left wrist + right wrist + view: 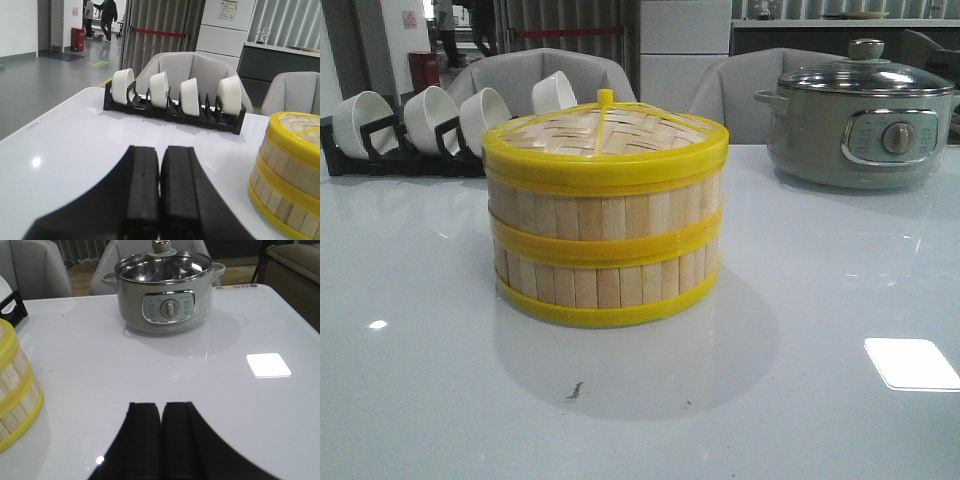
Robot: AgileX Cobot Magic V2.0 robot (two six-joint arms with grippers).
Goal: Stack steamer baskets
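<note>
Two steamer baskets stand stacked in the middle of the white table, the upper basket (605, 200) resting squarely on the lower basket (605, 280), with a woven bamboo lid (607, 133) on top. The stack also shows at the edge of the left wrist view as steamer baskets (287, 175) and of the right wrist view as steamer baskets (15, 390). My left gripper (160, 150) is shut and empty, well to the left of the stack. My right gripper (161, 405) is shut and empty, to the right of the stack. Neither gripper shows in the front view.
A grey-green electric pot (860, 120) with a glass lid stands at the back right. A black rack of white bowls (430, 125) sits at the back left. Grey chairs (540, 75) stand behind the table (820, 300).
</note>
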